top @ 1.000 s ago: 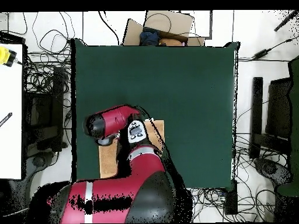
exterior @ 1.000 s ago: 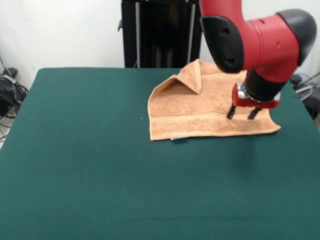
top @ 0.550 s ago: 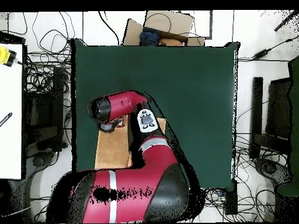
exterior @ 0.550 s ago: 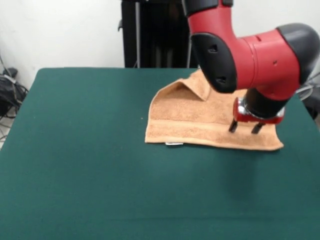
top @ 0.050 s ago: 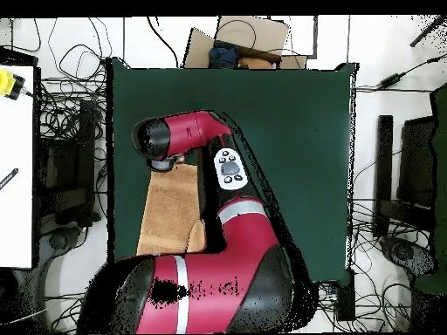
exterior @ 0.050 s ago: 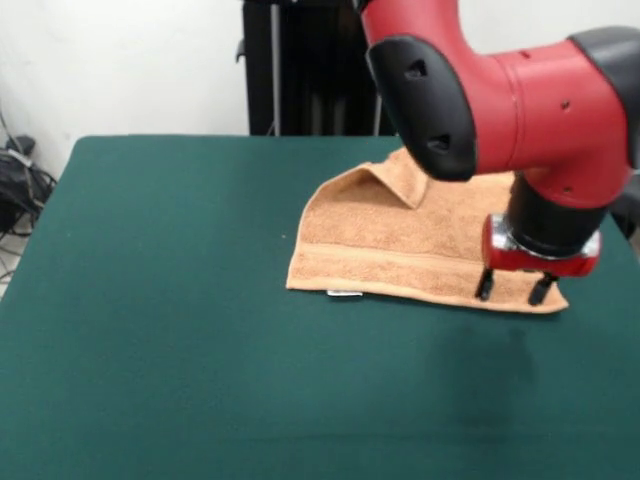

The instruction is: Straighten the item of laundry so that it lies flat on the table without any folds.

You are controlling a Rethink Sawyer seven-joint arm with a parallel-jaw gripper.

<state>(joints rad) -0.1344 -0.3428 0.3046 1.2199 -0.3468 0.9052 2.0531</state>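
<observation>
The towel (exterior @ 0.050 s ago: 400, 245) lies on the tabletop (exterior @ 0.050 s ago: 160, 330), toward 2 o'clock from the middle of the green cloth in the front view, most of it spread flat. Its long front edge runs from about 9 o'clock to 3 o'clock, dipping slightly toward the 3 o'clock end, with a woven band just behind that edge. A small white tag (exterior @ 0.050 s ago: 345, 293) sticks out from the front edge close to the 9 o'clock corner. At the back of the towel, toward 12 o'clock, one corner is turned over onto the cloth in a raised fold (exterior @ 0.050 s ago: 385, 178) with a pointed flap, so that part is doubled and not flat.

The pincer (exterior @ 0.050 s ago: 515, 288) stands upright at the towel's front corner at 4 o'clock, its two dark fingers (exterior @ 0.050 s ago: 485, 285) pointing straight down, set apart with a gap between them, tips at the towel's edge. They do not pinch the cloth; whether they touch it cannot be told. The red arm (exterior @ 0.050 s ago: 500, 95) reaches in from 12 o'clock and hides the towel's far right part.

In the overhead view the towel (top @ 0.050 s ago: 170, 209) shows as a tan strip near the tabletop's (top @ 0.050 s ago: 288, 131) 9 o'clock edge, with the arm's (top @ 0.050 s ago: 188, 135) head over its 12 o'clock end and the pincer hidden beneath it.
</observation>
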